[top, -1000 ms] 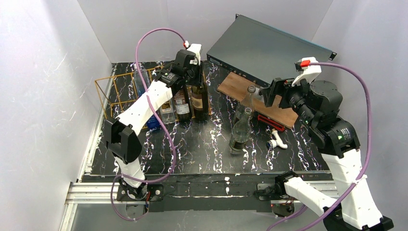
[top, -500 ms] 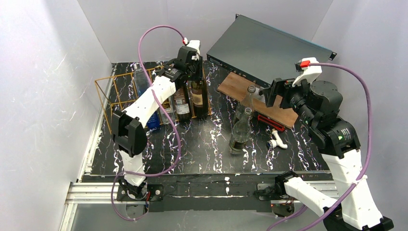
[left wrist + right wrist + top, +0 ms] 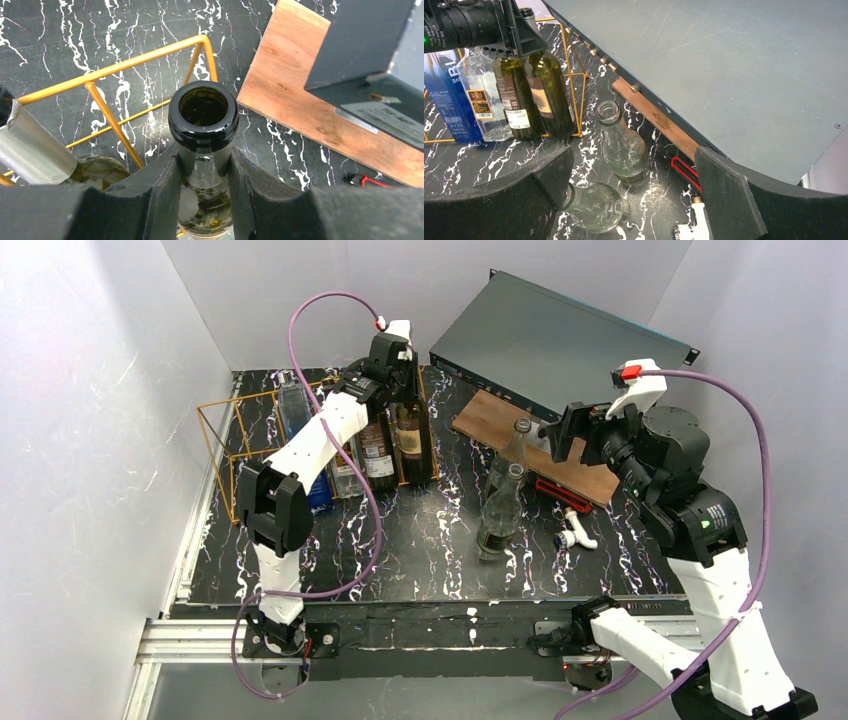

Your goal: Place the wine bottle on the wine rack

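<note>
On the marbled tabletop, the left hand, still clenched on the wine bottle neck, has shifted slightly at the wine rack end bay; release seems next.

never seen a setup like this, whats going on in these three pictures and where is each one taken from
These are two white robot arms bolted to the near edge of a black marbled table. The wide picture comes from a fixed camera above and behind them. The other two come from a camera on each wrist, looking past that arm's own jaws. The left arm has its jaws shut on the neck of a dark wine bottle, which stands upright at the right end of the gold wire wine rack, beside other bottles. The right arm holds nothing; its jaws are open above two clear glass bottles. Also there: a wooden board and a dark metal box.
</note>
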